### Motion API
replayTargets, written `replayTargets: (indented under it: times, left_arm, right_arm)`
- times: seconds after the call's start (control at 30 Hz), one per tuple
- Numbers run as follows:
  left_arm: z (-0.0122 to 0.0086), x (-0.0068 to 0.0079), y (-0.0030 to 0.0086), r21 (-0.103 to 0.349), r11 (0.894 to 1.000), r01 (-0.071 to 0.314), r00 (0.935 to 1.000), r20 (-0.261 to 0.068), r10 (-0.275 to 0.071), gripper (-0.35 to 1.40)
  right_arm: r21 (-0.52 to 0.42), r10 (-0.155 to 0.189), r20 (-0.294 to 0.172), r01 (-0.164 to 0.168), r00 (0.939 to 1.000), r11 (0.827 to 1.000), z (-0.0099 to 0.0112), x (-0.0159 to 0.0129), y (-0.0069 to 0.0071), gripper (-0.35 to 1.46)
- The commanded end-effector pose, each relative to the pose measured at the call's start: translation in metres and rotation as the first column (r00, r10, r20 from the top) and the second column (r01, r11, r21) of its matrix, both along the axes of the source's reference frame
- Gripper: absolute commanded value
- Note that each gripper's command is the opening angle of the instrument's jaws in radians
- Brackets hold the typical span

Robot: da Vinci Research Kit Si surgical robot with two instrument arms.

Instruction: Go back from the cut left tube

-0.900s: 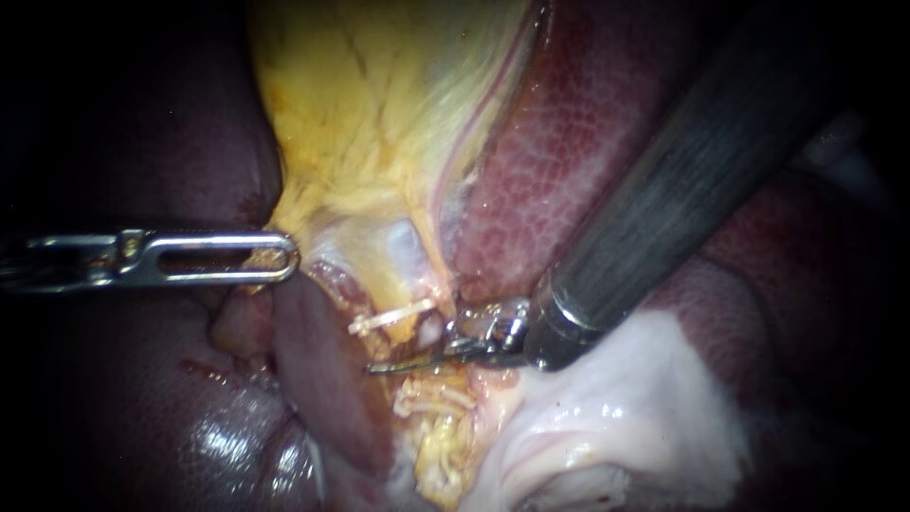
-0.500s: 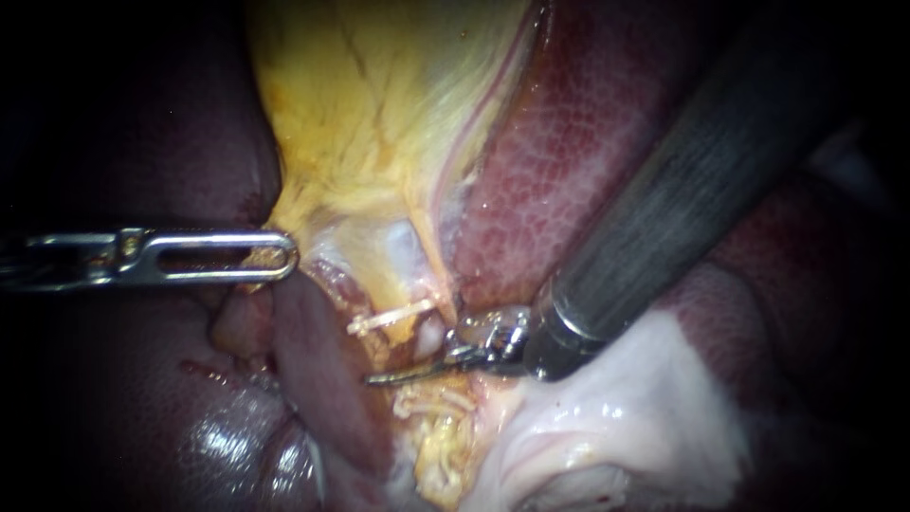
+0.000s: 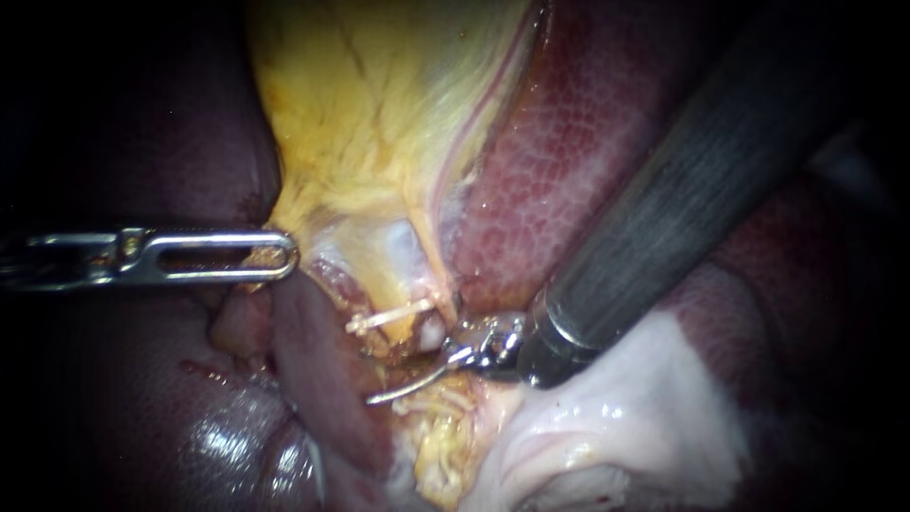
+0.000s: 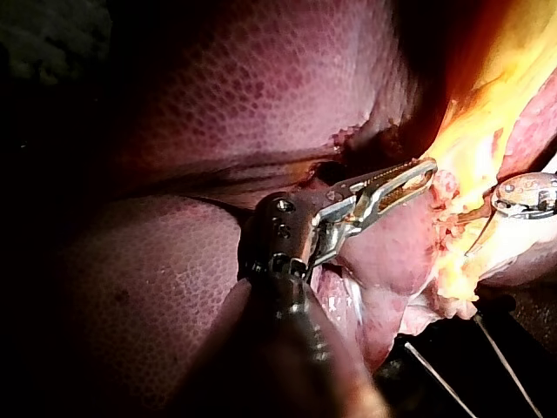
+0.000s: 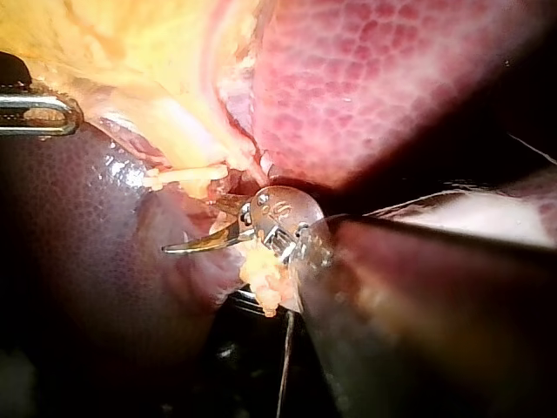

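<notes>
My left instrument (image 3: 281,256) comes in from the left, its slotted jaws shut on the lower edge of the yellow gallbladder (image 3: 379,123). The same hold shows in the left wrist view (image 4: 409,178). My right instrument (image 3: 391,377) comes down from the upper right and ends in thin curved blades. They stand slightly open, the lower blade pointing down-left. The blades lie at the gap in the cut tube, between a pale clip (image 3: 389,318) above and pale clips (image 3: 431,398) below. In the right wrist view the blades (image 5: 198,228) sit just under that pale clip (image 5: 183,177).
Dark red liver (image 3: 569,161) lies right of the gallbladder and under the thick right shaft (image 3: 682,199). A white glistening flap of tissue (image 3: 616,408) sits below the shaft's end. More liver (image 3: 227,436) fills the lower left.
The right instrument's blades lay together and nearly level; now they are parted and the lower tip has swung down toward the lower clips. The left instrument has kept its hold.
</notes>
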State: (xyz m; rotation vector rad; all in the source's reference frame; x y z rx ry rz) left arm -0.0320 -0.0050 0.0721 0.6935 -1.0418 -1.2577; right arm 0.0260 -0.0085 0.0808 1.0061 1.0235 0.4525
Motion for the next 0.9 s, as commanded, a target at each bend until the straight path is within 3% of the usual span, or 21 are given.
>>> replayTargets:
  times: [0.03, 0.17, 0.3, 0.67, 0.9]
  left_arm:
    - [0.0001, 0.0, 0.0, 0.0, 1.0, 0.0, 1.0, 0.0, 0.0, -0.35]
    - [0.0002, 0.0001, 0.0, 0.0, 1.0, 0.0, 1.0, 0.0, 0.0, -0.35]
    - [0.0003, 0.0001, 0.0001, 0.0, 1.0, 0.0, 1.0, 0.0, 0.0, -0.35]
    - [0.0004, 0.0001, 0.0001, -0.001, 1.0, 0.0, 1.0, 0.0, 0.0, -0.35]
    - [0.0005, 0.0001, 0.0, -0.001, 1.0, 0.0, 1.0, 0.0, 0.0, -0.35]
  right_arm:
    - [-0.023, -0.006, -0.017, 0.005, 0.9998, 1.0, -0.0002, -0.0006, 0.0, 1.4]
    - [-0.083, -0.025, -0.055, 0.02, 0.9982, 0.996, -0.0013, -0.003, -0.0002, 1.43]
    - [-0.13, -0.005, -0.07, -0.004, 0.9975, 0.991, -0.0027, -0.006, 0.0008, 1.43]
    - [-0.28, 0.094, -0.079, -0.113, 0.9924, 0.953, -0.0077, -0.0126, 0.0084, 1.45]
    - [-0.34, 0.133, -0.067, -0.148, 0.9888, 0.929, -0.0107, -0.0152, 0.0114, 1.45]
